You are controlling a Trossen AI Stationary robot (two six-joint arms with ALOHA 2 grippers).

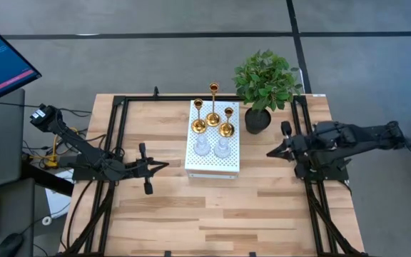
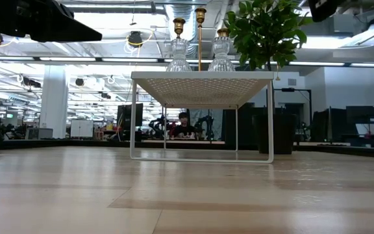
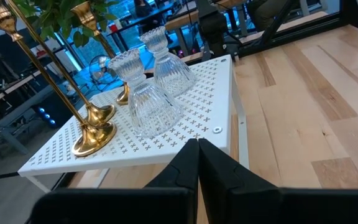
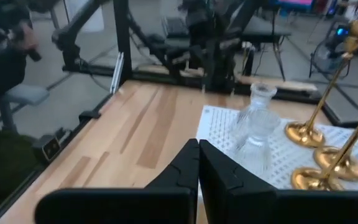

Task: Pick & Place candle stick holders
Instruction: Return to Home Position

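Flanking candle stick holders (image 1: 212,118), well apart: left gripper (image 1: 165,165), right gripper (image 1: 269,153)

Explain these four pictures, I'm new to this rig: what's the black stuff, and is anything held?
Two robot arms work at a wooden table. One picture looks straight down, one level across the tabletop, two from the wrists, where the black wedges are each arm's own fingers. The left gripper and right gripper are shut and empty, either side of a white shelf. On it stand three gold candle holders and two glass ones; a potted plant stands beside it.
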